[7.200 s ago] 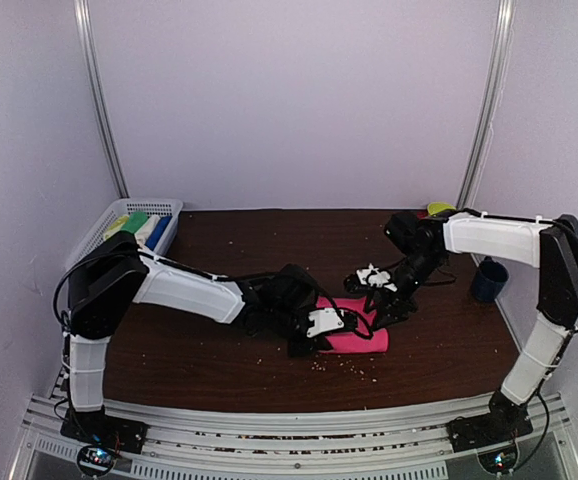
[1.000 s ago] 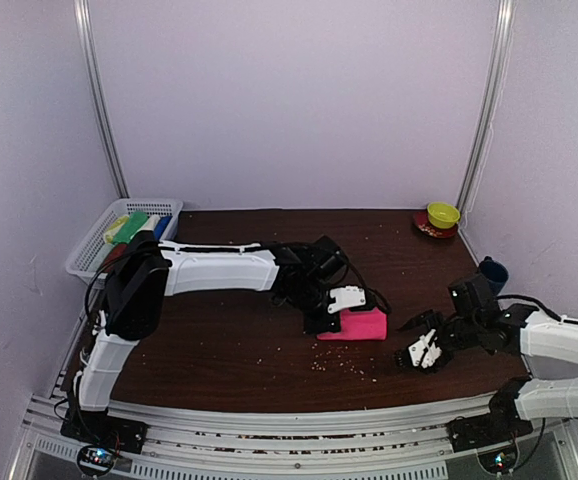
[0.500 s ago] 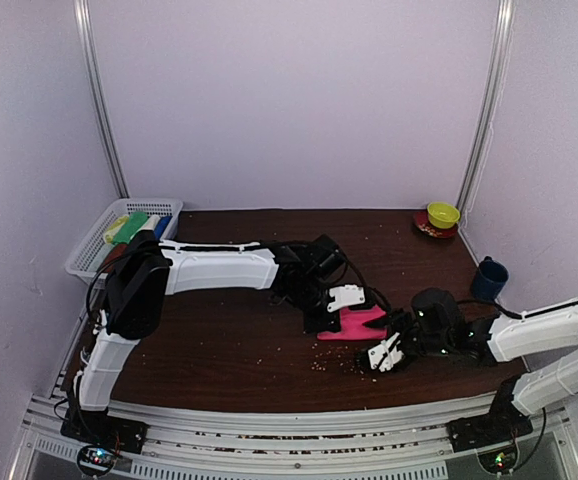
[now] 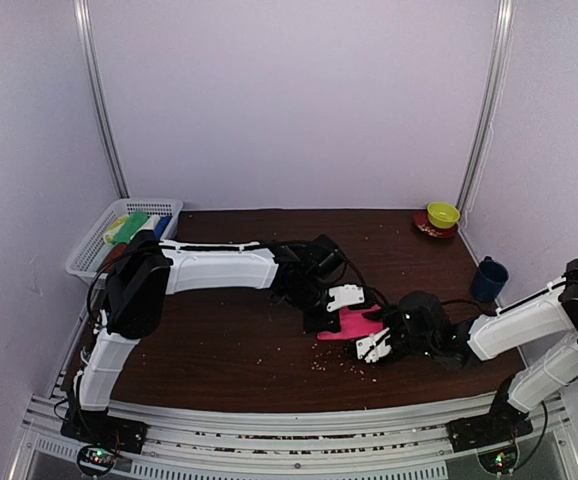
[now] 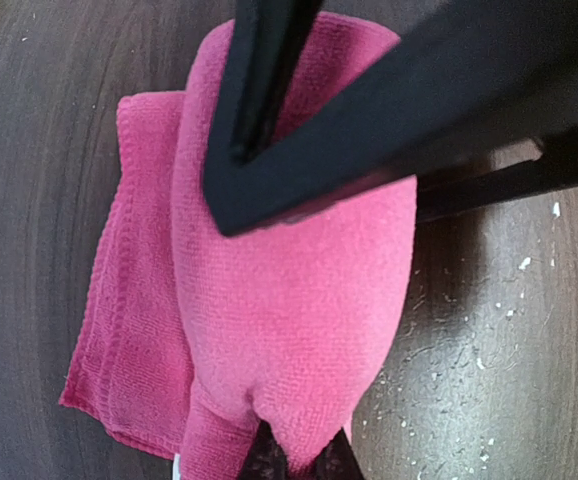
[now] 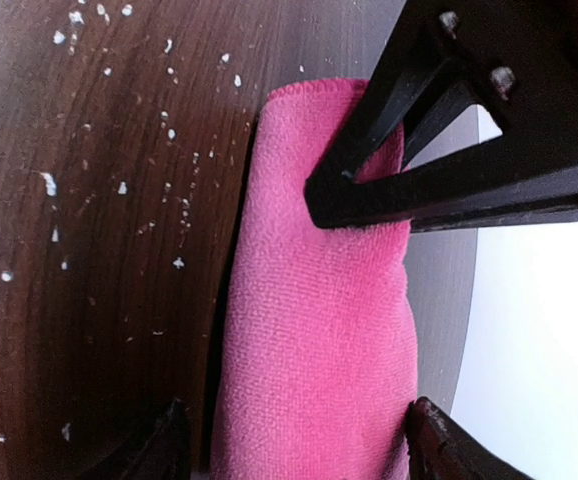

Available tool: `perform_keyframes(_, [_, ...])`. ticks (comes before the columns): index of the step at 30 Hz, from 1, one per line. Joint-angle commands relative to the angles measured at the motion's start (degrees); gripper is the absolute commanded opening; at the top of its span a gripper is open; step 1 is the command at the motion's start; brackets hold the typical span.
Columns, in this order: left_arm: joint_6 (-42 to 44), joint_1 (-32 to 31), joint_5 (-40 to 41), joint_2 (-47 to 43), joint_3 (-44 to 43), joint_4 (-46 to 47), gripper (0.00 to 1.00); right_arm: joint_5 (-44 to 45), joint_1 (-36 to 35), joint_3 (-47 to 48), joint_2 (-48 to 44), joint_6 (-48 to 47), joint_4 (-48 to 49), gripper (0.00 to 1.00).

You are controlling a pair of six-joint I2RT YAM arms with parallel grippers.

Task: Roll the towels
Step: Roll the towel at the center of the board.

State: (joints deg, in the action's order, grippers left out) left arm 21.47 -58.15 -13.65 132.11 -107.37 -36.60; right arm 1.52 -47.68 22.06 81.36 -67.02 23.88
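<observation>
Pink towel (image 4: 361,322): you had it just right of centre on the bench (image 4: 219,355), in the lower half of the overhead frame. It was rolled into a thick bundle, and the left wrist frame showed a flat layer sticking out along the left side of the roll.
Left gripper (image 4: 341,300): you had it pinched tight on the top fold of the pink towel, at the end farther from the right arm. Its fingers (image 5: 269,90) met in a narrow point pressed into the cloth.
Right gripper (image 4: 376,345): you had it spread wide at the lower right end of the roll. One finger (image 6: 164,450) stood at each side of the cloth, at the bottom corners of the right wrist frame. You could not tell whether they pressed on the roll.
Other towels (image 4: 134,224): green, blue and pale ones lay in the white basket (image 4: 91,245) at the left edge of the bench, well apart from both grippers.
Crumbs (image 4: 344,366): pale specks were scattered on the wood just below the pink towel.
Bowl (image 4: 443,213): a yellow-green one sat in the far right corner.
Cup (image 4: 490,278): a dark blue one stood at the right edge.
</observation>
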Motion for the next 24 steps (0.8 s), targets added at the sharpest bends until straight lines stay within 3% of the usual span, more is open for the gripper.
perform_keyframes(1, [-0.1, 0.2, -0.9, 2.6, 0.8, -2.1, 0.03, 5.0, -0.6, 1.8, 2.7, 1.7, 3.4, 0.72])
perform_keyframes(8, [0.0, 0.2, -0.6, 3.0, 0.8, -2.1, 0.03, 8.2, -0.9, 3.2, 5.2, 3.5, 4.1, 0.64])
perform_keyframes(13, [-0.3, 0.6, -0.3, 2.8, 0.7, -2.1, 0.06, 6.7, -1.0, 6.6, 7.0, 5.7, -4.1, 0.27])
perform_keyframes(16, [-2.5, 1.7, 0.1, 1.5, 1.2, -1.2, 0.22, 4.7, -1.1, 8.3, 7.6, 7.3, -9.5, 0.17])
perform_keyframes(18, [-4.6, 2.7, 1.1, -0.5, 2.7, 0.6, 0.38, 3.3, -1.0, 9.8, 8.0, 8.4, -13.0, 0.15])
perform_keyframes(20, [-7.3, 3.8, 3.2, -3.4, 5.4, 3.4, 0.6, 1.8, -0.9, 11.5, 8.3, 10.3, -16.5, 0.14])
perform_keyframes(24, [-13.2, 5.8, 10.0, -11.0, 13.5, 10.8, 0.81, -1.5, -0.3, 14.9, 8.9, 14.1, -22.8, 0.14])
